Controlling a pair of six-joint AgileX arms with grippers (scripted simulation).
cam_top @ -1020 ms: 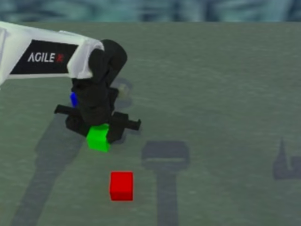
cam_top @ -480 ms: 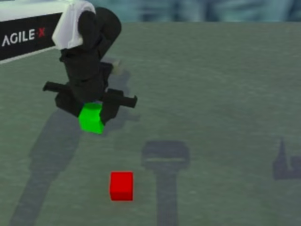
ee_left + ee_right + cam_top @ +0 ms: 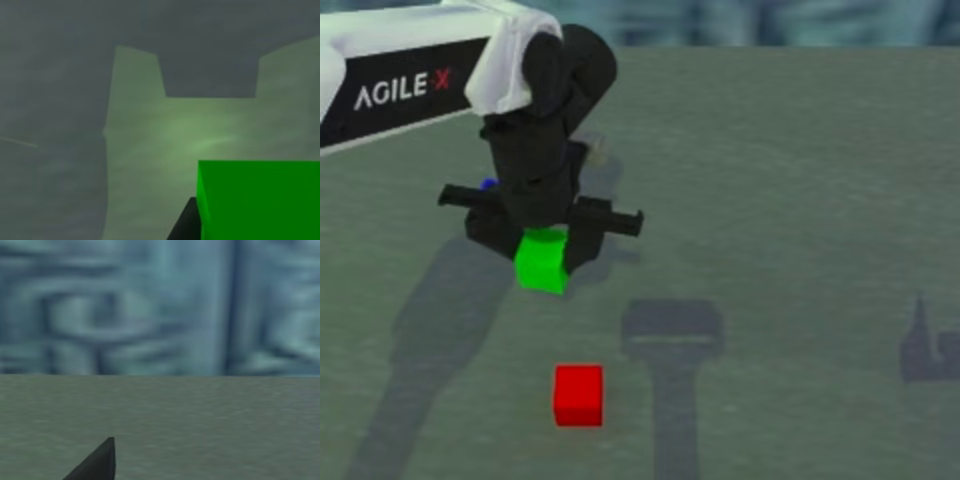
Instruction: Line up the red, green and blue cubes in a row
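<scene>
Aloft, left end effector [image 3: 544, 262] grips smooth green cube [image 3: 541, 262], seemingly squarely.

- Your left arm [image 3: 410, 85] reaches in from the table's left, its gripper [image 3: 542, 250] pointing down, clamped on the green cube [image 3: 541, 262].
- Your right arm is out of the top view.

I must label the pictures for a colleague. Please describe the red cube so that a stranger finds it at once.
Find the left arm's black gripper, shut on the bright green cube, at the table's left. The small, bright red cube lies nearer the top view's bottom edge, alone on the grey-green table, untouched.
</scene>
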